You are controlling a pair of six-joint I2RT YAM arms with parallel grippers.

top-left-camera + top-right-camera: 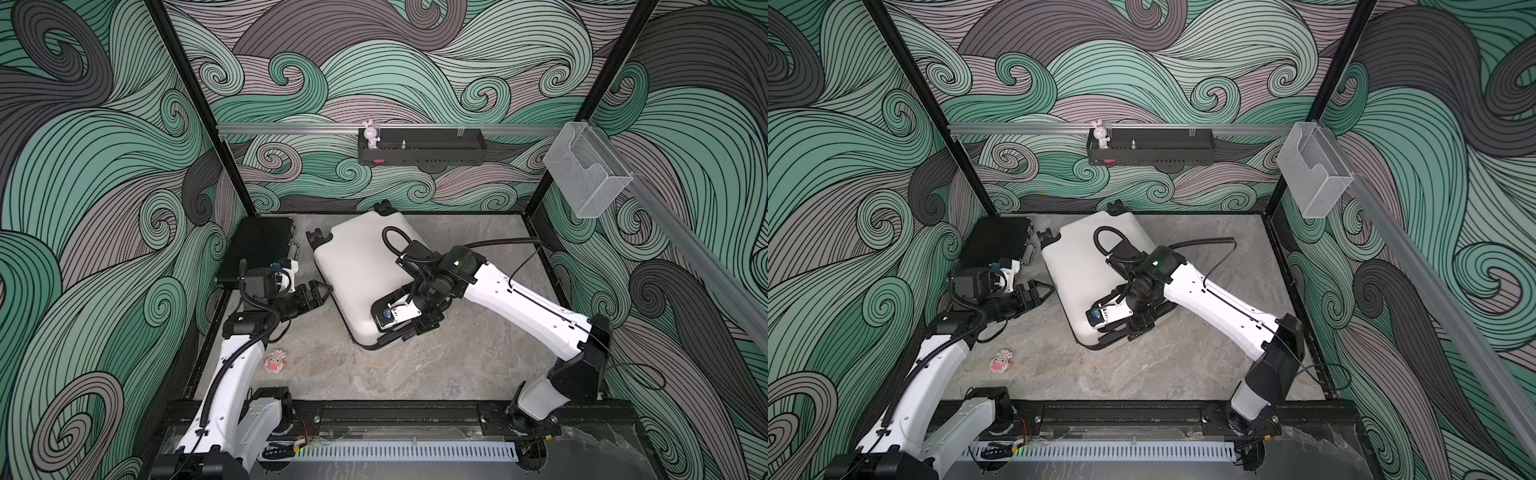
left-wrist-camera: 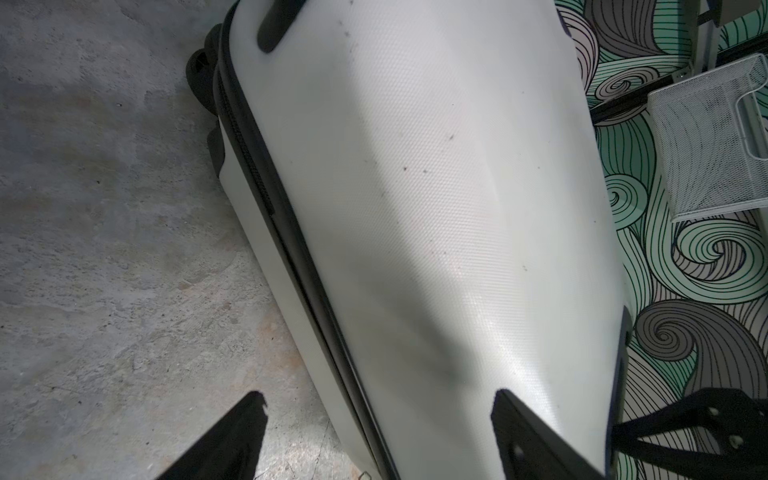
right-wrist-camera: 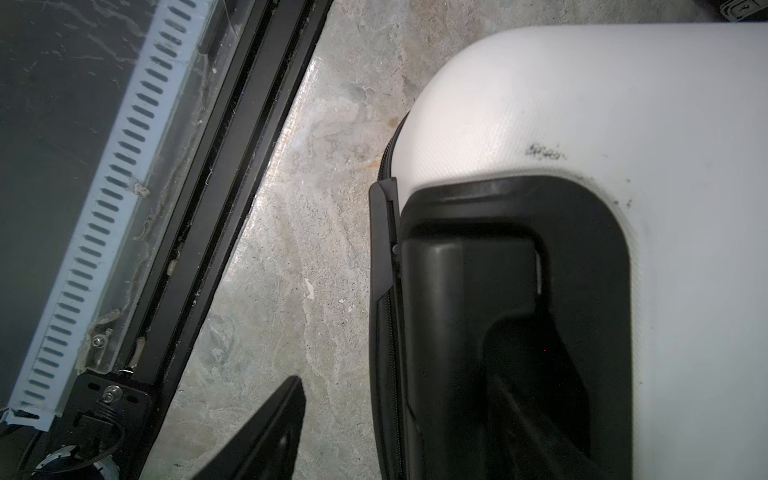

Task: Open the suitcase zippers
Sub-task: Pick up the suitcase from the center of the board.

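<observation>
While both my grippers hang released, I list:
- Suitcase [image 1: 357, 257]: white hard-shell, flat and skewed on the tabletop's far middle, wheels toward the far edge.
- Zippers [image 2: 266, 199]: black band round the side seam, closed wherever it shows.
- Left gripper [image 1: 324, 292]: jaws wide, straddling the left side seam, band running lengthwise between them.
- Right gripper [image 1: 395, 336]: jaws apart at the near handle-recess corner. A black tab [image 3: 384, 241] on the band lies just ahead, so I judge my right nearer.
</observation>
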